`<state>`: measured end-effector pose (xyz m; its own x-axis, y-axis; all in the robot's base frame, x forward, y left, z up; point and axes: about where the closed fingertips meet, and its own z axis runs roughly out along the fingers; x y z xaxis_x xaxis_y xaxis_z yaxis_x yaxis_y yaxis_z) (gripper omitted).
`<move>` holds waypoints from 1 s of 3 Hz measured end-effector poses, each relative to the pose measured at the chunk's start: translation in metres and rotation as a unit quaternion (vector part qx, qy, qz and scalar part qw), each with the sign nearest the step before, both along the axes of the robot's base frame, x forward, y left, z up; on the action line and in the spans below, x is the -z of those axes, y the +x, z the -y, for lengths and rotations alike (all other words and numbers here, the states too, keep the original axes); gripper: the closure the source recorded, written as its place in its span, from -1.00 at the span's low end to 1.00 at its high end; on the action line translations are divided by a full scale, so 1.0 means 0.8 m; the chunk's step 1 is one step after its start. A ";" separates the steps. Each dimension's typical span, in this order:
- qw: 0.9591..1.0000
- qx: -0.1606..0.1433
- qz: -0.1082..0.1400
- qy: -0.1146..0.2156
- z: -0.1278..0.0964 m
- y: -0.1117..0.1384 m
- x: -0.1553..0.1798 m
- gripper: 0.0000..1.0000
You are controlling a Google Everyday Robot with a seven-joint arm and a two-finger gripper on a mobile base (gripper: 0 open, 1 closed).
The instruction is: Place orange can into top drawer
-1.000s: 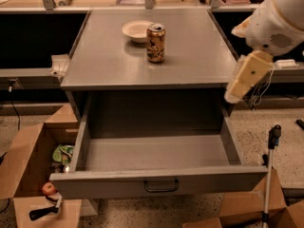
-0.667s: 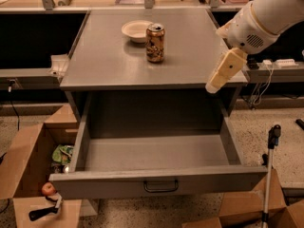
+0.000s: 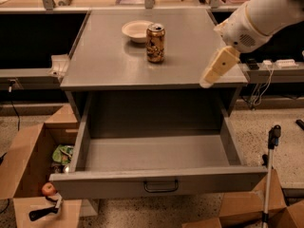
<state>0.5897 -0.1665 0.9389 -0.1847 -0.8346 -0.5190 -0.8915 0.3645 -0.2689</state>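
Big grey cabinet (image 3: 109, 65) in front of us, and its top drawer (image 3: 104, 186) is pulled wide open toward the near side, its floor bare and waiting. The white arm (image 3: 266, 13) reaches in from the far right, with the gripper (image 3: 216, 70) hanging over the cabinet's right edge, well apart from the target and carrying nothing; whether it's set wide or narrow, I can't tell from here. Down on the left, a cardboard box (image 3: 23, 160) of odds and ends. On top, a shallow bowl (image 3: 136, 31), and just to its right the orange can (image 3: 155, 43), upright. Looks light, stiff but dentable, slick-sided: I'd squeeze it mid-body, gently, clear of the bowl.
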 end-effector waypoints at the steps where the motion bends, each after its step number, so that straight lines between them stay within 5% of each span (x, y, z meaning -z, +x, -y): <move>1: 0.999 0.010 0.026 0.031 -0.023 0.067 0.014 -1.00; 2: 0.996 0.001 0.035 0.087 -0.056 0.134 0.029 -1.00; 3: 0.987 -0.005 0.046 0.154 -0.081 0.189 0.035 -1.00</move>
